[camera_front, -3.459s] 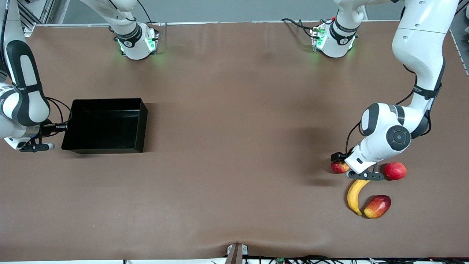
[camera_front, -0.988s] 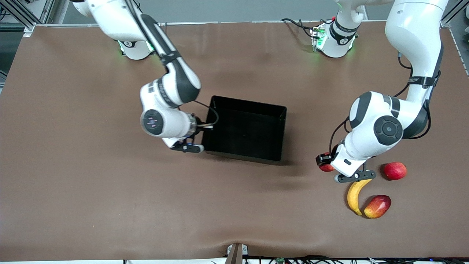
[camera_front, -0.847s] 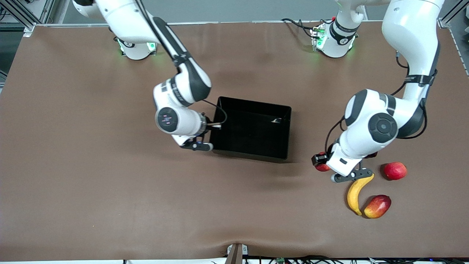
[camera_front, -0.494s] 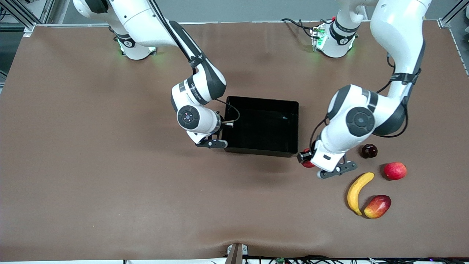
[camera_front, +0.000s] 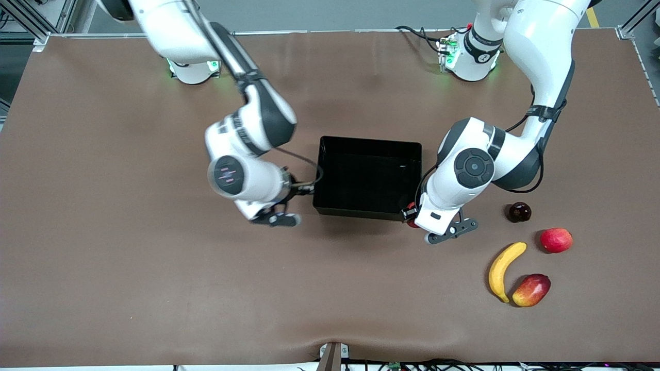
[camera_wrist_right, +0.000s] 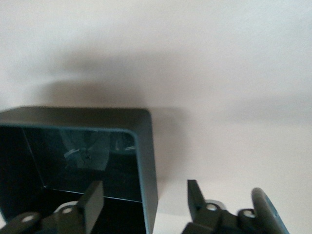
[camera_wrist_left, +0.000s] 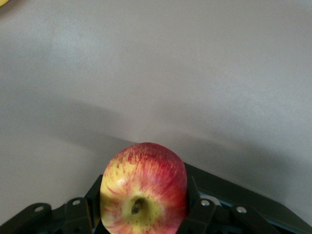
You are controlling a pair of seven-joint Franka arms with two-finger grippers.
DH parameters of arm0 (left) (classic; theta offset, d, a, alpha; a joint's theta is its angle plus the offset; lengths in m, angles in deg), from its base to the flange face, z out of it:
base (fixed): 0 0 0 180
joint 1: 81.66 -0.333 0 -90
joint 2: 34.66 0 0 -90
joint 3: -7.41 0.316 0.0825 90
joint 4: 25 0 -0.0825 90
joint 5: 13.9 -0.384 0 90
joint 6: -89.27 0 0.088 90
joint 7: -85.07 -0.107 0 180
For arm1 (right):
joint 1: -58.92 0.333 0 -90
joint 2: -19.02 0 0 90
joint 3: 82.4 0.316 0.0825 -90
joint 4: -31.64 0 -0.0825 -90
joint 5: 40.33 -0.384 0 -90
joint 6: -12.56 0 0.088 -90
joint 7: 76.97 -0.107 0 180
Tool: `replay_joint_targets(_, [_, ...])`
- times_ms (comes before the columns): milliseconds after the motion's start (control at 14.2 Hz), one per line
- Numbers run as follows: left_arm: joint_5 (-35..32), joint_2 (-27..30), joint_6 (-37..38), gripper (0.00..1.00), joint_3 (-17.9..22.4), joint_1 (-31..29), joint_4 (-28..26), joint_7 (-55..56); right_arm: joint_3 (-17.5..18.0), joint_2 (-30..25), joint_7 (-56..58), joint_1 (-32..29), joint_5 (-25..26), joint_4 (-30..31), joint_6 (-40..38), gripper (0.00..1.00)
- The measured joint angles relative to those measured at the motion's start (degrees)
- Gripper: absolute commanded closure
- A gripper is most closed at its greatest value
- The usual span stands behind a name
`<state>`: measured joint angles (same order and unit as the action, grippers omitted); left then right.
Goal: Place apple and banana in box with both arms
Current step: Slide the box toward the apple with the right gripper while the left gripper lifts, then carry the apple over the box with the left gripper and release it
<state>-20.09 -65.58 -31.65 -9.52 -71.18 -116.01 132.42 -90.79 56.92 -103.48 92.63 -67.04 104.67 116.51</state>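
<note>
I see the left gripper [camera_wrist_left: 141, 222] clenched on the apple [camera_wrist_left: 144, 187]; in the left wrist view the dark fingers [camera_wrist_left: 197, 217] press both flanks of the fruit, stem dimple facing the camera, red streaks over a yellow patch; in the front view the left gripper [camera_front: 412, 216] hangs over the corner of the box [camera_front: 330, 208] toward the left arm's end and nearer the front camera, with only a sliver of the apple [camera_front: 411, 223] showing under the wrist; right gripper [camera_wrist_right: 141, 202] is released, jaws spread, one finger over the inside of the box [camera_wrist_right: 146, 146] and the other over the mat outside its wall, not gripping it; in the front view the right gripper [camera_front: 289, 201] sits just beside the box's short wall toward the right arm's end, up in the air over the table [camera_front: 154, 288]; box is empty from what I can see, glossy black, resting on the brown mat roughly mid-table; banana [camera_front: 502, 269] lies on the mat toward the left arm's end, nearer the front camera than the box, well apart from it, untouched; beside its lower tip is a red-and-yellow mango-like fruit [camera_front: 531, 290], close to it, contact unclear; a plain red round fruit [camera_front: 556, 240] sits near the banana's upper tip, apart from it; a small dark round fruit [camera_front: 518, 212] lies a bit farther from the front camera than those.
</note>
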Motion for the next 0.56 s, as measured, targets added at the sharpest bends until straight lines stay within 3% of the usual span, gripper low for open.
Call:
replay_joint_targets(282, [-0.01,2.85,0.2,1.0,-0.76,0.8,-4.16,0.02,-0.22,-0.21,1.46,-10.47,0.11,-7.88,-12.16,0.0])
replay_joint_targets(565, [-0.01,5.67,-2.29,1.0,-2.66,0.99,-10.63,0.13,-0.3,-3.05,11.07,-19.8,0.6,-11.02,-19.07,0.0])
